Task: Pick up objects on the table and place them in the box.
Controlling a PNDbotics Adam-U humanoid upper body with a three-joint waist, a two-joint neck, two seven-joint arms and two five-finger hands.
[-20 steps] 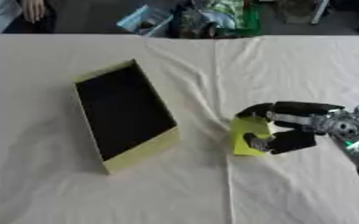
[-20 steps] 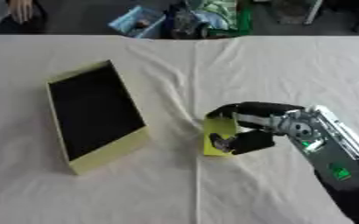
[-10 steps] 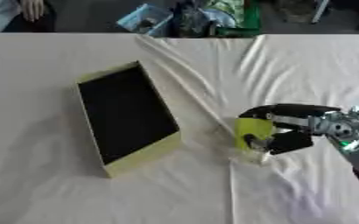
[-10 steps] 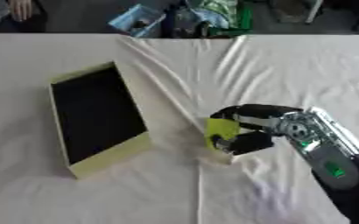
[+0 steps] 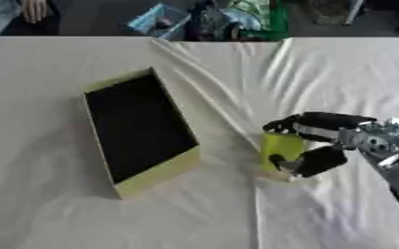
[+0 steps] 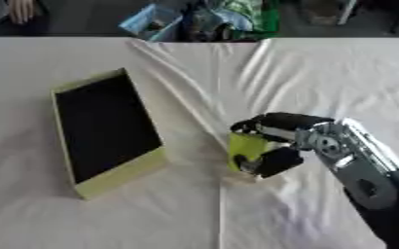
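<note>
Right hand (image 5: pixel 322 141) pinches a yellow-green block (image 5: pixel 281 150), fingers curled over its top, thumb against its near side; it sits on the white-draped table (image 5: pixel 339 78), right of the box (image 5: pixel 138 129); probably light and stiff, best gripped across its flat faces.

Box (image 5: pixel 139 127): yellow-green walls, black inside. Small block (image 5: pixel 281 148) in right hand (image 5: pixel 318 141): yellow-green, plain. Right hand: black fingers, silver-grey joints. Tablecloth (image 5: pixel 58 204): off-white, plain, creased. Far edge of table: blue and green clutter (image 5: pixel 211 17), dark background.
</note>
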